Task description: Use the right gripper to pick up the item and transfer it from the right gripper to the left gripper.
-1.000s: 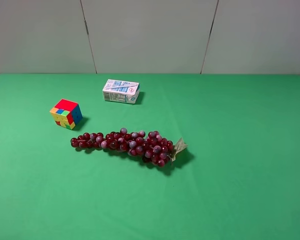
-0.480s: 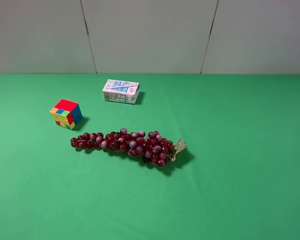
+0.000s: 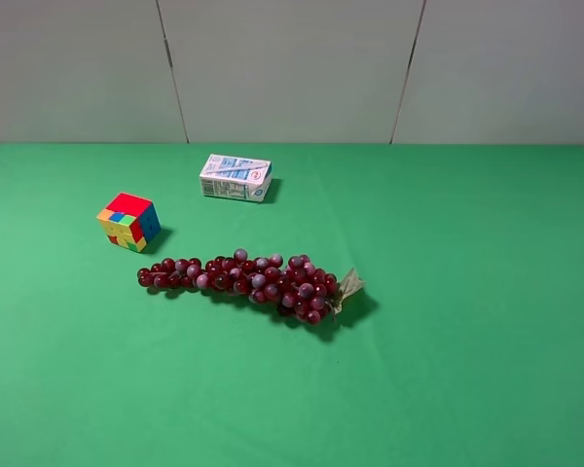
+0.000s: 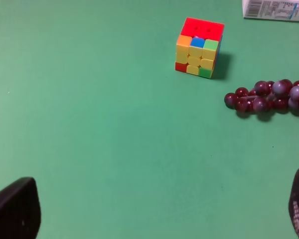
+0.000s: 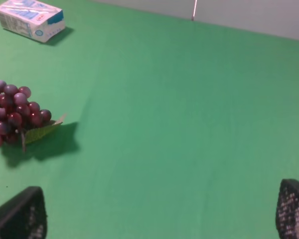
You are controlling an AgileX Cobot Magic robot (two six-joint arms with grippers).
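Left wrist view showed left gripper [image 4: 149, 211] jaws spread wide and empty, puzzle cube [image 4: 200, 48] ahead on green counter [image 4: 89, 124], right wrist view showed right gripper [image 5: 159, 214] jaws, likewise wide, empty; judged light, rigid, slick-faced, best pinched across two opposite flat faces.

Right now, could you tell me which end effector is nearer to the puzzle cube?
Left. The left end effector faces the puzzle cube across bare cloth; the right end effector sees only the grapes and carton.
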